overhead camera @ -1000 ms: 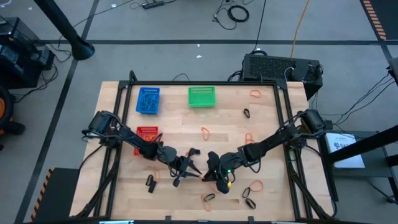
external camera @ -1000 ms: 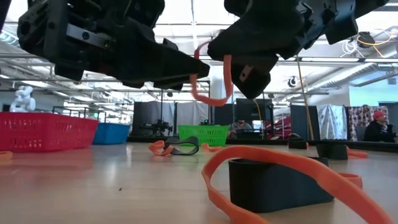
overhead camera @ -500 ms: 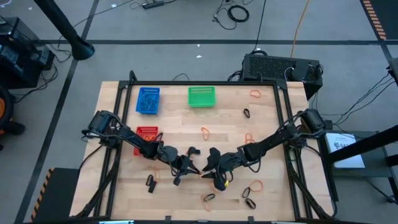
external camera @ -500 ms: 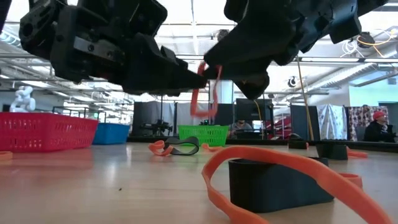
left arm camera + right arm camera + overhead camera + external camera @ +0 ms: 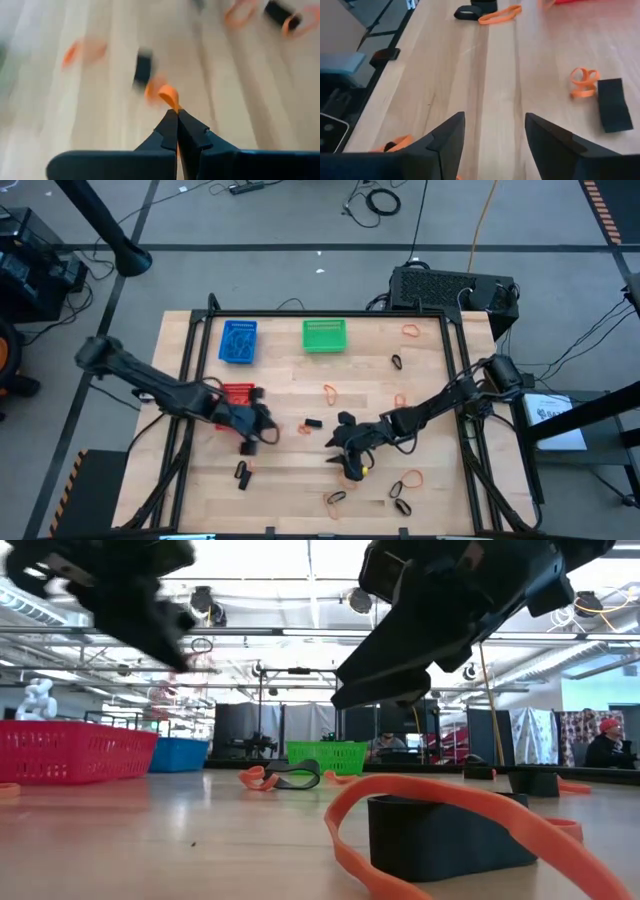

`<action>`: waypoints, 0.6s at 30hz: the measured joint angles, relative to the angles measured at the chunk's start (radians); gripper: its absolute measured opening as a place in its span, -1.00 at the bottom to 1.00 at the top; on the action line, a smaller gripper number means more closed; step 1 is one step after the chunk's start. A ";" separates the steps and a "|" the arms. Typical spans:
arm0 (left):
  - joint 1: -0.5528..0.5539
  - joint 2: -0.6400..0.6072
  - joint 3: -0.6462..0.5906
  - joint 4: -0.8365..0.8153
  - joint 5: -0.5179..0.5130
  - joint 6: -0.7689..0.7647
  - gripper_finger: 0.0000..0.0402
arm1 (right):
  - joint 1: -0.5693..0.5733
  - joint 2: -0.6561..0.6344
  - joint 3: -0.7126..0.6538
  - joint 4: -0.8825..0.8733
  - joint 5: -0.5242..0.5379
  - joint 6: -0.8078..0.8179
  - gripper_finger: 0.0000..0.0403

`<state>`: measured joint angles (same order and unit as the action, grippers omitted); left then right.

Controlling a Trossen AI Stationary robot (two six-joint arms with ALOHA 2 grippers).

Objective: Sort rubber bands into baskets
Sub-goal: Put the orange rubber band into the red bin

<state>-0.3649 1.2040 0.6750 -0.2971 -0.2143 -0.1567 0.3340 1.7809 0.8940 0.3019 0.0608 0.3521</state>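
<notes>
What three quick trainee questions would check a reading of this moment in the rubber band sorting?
1. True or false: the jaws of the right gripper are shut.
2. Multiple choice: the left gripper pinches a rubber band of which colour? A blue, B orange, C black.
3. Fill in: seen from above, the basket nearest the left gripper is the ___ one.

Key:
1. False; they stand wide open with nothing between them.
2. B.
3. Red; the red basket lies just beside that gripper.
</notes>
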 joint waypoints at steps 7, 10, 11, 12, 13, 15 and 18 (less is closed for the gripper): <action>0.001 -0.186 -0.002 -0.496 -0.125 -0.319 -0.98 | 0.000 0.000 0.000 0.025 -0.002 -0.037 0.00; 0.001 -0.206 -0.002 -0.619 -0.163 -0.430 -0.97 | 0.000 0.000 0.000 0.024 -0.003 -0.057 0.00; 0.001 -0.207 -0.002 -0.642 -0.174 -0.459 -0.97 | 0.000 0.000 0.000 0.023 -0.003 -0.061 0.00; 0.001 -0.207 -0.002 -0.665 -0.183 -0.484 -0.97 | 0.000 0.000 0.000 0.024 -0.003 -0.064 0.00; 0.001 -0.207 -0.002 -0.678 -0.189 -0.501 -0.97 | 0.000 0.000 0.000 0.024 -0.003 -0.071 0.00; 0.001 -0.203 -0.002 -0.681 -0.205 -0.519 -0.97 | 0.000 0.000 0.000 0.023 -0.003 -0.084 0.00; 0.001 -0.196 -0.002 -0.679 -0.208 -0.519 -0.96 | -0.002 0.000 0.000 0.023 -0.003 -0.107 0.00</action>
<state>-0.3641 1.0085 0.6735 -0.9756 -0.4223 -0.6760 0.3321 1.7809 0.8940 0.3252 0.0574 0.2452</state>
